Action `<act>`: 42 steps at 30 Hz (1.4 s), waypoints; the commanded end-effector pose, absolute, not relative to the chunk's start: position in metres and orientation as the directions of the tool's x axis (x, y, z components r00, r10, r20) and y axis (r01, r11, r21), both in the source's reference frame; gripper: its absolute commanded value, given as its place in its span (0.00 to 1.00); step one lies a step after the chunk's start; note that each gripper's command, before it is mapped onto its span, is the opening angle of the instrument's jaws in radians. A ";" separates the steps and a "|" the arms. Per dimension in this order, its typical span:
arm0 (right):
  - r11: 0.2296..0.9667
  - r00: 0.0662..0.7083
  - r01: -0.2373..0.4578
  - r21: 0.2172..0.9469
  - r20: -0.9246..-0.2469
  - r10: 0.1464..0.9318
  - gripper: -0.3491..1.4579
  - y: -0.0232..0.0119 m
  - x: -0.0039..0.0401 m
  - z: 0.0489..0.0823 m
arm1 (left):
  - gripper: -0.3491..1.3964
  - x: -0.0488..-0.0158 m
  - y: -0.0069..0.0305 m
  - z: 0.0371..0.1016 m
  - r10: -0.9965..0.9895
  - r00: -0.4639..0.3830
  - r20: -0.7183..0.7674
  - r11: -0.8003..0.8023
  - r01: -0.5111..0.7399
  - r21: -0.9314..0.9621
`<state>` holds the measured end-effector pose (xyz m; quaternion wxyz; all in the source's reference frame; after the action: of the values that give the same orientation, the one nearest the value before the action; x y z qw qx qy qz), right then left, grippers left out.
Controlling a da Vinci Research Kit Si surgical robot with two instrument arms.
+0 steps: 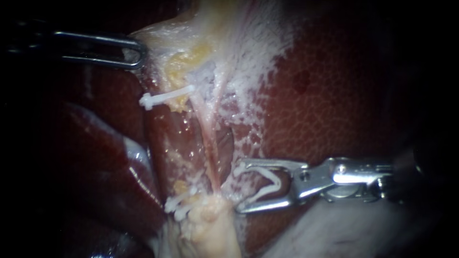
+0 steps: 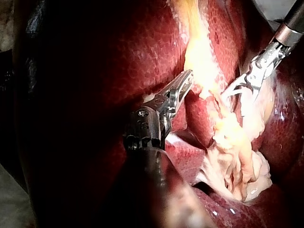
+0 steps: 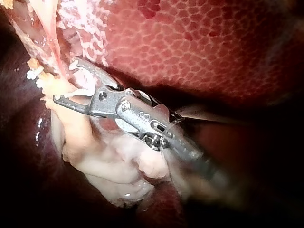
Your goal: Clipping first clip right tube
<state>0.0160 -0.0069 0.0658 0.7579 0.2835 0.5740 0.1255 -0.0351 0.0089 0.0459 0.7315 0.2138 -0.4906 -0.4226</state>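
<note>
A pale thin tube (image 1: 209,138) runs down from the yellowish gallbladder tissue (image 1: 191,43) to a fatty stump (image 1: 210,224). Three white clips sit to its left, one high (image 1: 165,98) and two low (image 1: 179,203). My right instrument (image 1: 239,187) comes in from the right, its jaws spread wide and carrying an open white clip (image 1: 267,186). The jaw tips stand just right of the tube, not around it. It also shows in the wrist views (image 3: 66,81) (image 2: 244,88). My left instrument (image 1: 136,52) (image 2: 185,83) is shut on the gallbladder's edge at upper left.
Dark red liver (image 1: 334,95) fills the right and back of the endoscope view. Another liver lobe (image 1: 105,177) lies at lower left. Whitish frayed tissue (image 1: 248,95) lines the bed beside the tube.
</note>
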 end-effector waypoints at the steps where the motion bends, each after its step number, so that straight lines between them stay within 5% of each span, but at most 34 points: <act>1: 0.807 0.310 0.135 0.574 -0.799 0.516 0.52 -0.0069 0.0163 0.0658 | 0.00 -0.0351 0.0089 0.0458 -0.827 0.162 0.539 0.553 0.410 0.725; 18: 0.769 0.301 0.142 0.624 -0.767 0.567 0.52 -0.0062 0.0188 0.0652 | 0.00 -0.0358 0.0085 0.0451 -0.824 0.162 0.542 0.555 0.415 0.721; 32: 0.676 0.297 0.247 0.694 -0.718 0.629 0.48 -0.0059 0.0194 0.0631 | 0.00 -0.0358 0.0085 0.0451 -0.824 0.162 0.543 0.556 0.415 0.720; 42: 0.658 0.298 0.206 0.724 -0.687 0.663 0.45 -0.0059 0.0192 0.0636 | 0.00 -0.0359 0.0084 0.0452 -0.824 0.162 0.543 0.556 0.415 0.720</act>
<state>0.0191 -0.0059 0.0636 0.7094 0.3821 0.5695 0.1627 -0.0359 0.0084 0.0452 0.7331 0.2086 -0.4905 -0.4225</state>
